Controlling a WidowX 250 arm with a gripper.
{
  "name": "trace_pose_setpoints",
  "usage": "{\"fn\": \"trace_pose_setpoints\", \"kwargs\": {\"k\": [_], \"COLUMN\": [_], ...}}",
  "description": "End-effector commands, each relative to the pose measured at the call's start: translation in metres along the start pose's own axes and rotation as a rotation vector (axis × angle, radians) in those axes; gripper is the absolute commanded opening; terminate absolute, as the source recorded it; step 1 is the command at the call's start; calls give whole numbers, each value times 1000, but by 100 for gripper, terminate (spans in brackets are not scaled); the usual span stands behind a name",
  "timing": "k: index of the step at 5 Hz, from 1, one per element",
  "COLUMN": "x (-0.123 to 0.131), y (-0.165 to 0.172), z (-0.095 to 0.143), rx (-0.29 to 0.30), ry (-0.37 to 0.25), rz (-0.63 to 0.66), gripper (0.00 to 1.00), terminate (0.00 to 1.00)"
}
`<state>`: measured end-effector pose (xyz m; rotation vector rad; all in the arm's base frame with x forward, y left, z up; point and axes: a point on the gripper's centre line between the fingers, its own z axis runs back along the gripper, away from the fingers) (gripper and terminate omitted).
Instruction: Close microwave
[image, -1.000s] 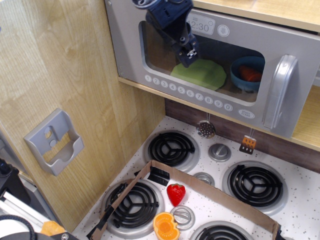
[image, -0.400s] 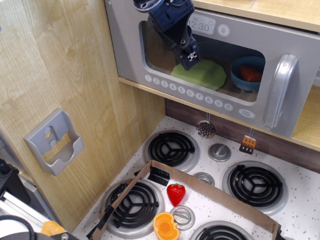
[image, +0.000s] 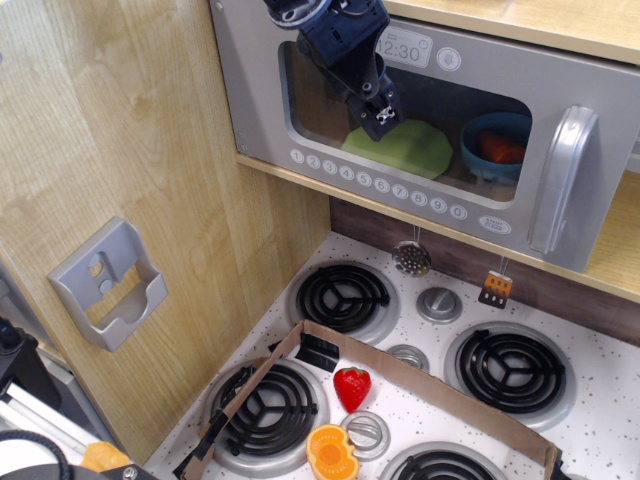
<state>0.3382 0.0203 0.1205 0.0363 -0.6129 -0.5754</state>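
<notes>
The microwave (image: 330, 70) sits at the top of the view. It has a wide grey door with a clear window (image: 440, 125), a curved grey handle (image: 557, 180) at the right and a row of round white buttons (image: 375, 186) along the bottom. The door stands slightly ajar at its right end. Inside, a green plate (image: 415, 148) and a blue bowl (image: 497, 145) show through the window. My dark blue gripper (image: 380, 118) hangs in front of the window's upper left, fingertips close together and holding nothing.
A wooden side wall carries a small grey pocket bracket (image: 110, 283) at left. Below lies a white stovetop with black burners (image: 345, 296), a cardboard tray (image: 430, 385), a strawberry (image: 351, 386) and an orange toy (image: 332, 452). Two small utensils (image: 411, 258) hang under the microwave.
My gripper has barely moved in front of the door window. The door looks about the same.
</notes>
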Motion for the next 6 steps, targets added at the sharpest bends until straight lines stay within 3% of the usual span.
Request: {"fn": "trace_pose_setpoints", "kwargs": {"k": [1,2,3,5,6], "x": [7,-3,-6,-6,-6], "y": [-16,-24,-27,-27,-27], "z": [29,39,46,46,46], "rx": [65,67,76,76,76], "ry": [43,141,196,196,196], "rz": [67,112,111,111,111], "gripper": [100,100,100,100,100], "terminate": [0,0,0,0,100]}}
